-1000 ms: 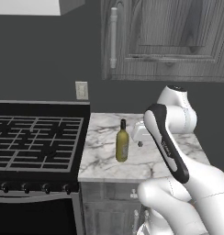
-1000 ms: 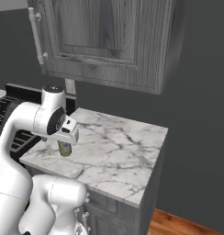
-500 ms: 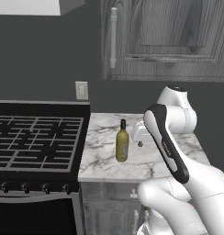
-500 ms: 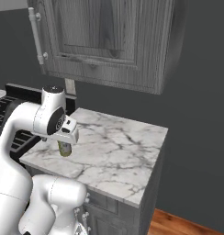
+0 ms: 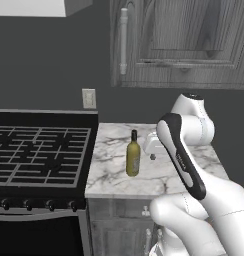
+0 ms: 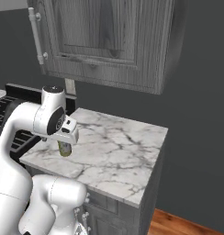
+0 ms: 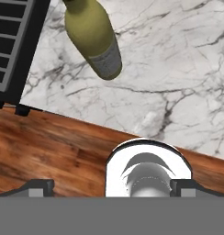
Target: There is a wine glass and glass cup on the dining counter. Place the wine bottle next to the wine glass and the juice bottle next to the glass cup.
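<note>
The wine bottle, slim and olive-yellow with a dark cap and pale label, stands upright on a small marble-topped cabinet beside the stove. My gripper hovers just right of the bottle at about neck height, not touching it. In the right base view the gripper covers the bottle's top, and only the lower body of the bottle peeks out beneath it. Looking down from the hand, the bottle lies at the upper left, and my gripper is open with nothing between its fingers. The wine glass, glass cup, juice bottle and dining counter are out of view.
A black gas stove adjoins the cabinet on the left. A grey wooden wall cabinet hangs overhead, with a wall outlet on the dark wall. The marble top ends at a right edge above wood floor.
</note>
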Controlling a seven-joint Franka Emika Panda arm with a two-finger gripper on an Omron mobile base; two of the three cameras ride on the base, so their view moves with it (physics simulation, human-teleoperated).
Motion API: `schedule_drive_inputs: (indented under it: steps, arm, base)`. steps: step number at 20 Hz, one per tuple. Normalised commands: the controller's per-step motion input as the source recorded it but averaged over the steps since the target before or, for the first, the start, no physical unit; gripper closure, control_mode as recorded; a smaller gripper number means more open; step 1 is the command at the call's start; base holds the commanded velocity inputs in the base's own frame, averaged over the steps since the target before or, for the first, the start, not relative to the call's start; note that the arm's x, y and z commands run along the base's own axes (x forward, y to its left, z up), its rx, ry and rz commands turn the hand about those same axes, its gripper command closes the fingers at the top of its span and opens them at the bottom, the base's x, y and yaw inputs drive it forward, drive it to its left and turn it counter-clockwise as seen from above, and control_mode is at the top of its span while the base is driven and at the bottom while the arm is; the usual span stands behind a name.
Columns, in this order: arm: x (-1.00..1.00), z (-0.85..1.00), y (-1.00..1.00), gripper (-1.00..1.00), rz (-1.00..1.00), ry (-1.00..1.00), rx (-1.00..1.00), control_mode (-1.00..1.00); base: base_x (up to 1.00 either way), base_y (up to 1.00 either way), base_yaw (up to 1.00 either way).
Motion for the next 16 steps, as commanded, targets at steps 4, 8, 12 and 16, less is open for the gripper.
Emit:
schedule_drive_inputs:
  steps: [4, 8, 12, 16]
  arm:
    - [0.0, 0.08, 0.0, -1.0, 0.08, 0.0, 0.03, -1.0]
    - [0.0, 0.05, -0.05, -1.0, 0.1, 0.0, 0.01, -1.0]
    - [0.0, 0.03, -0.1, -1.0, 0.16, 0.0, 0.0, -1.0]
    - [-0.05, 0.0, -0.11, -1.0, 0.29, -0.05, 0.0, -1.0]
  base:
    - [0.0, 0.0, 0.0]
    - [0.0, 0.0, 0.0]
    - [0.0, 0.0, 0.0]
    - [0.0, 0.0, 0.0]
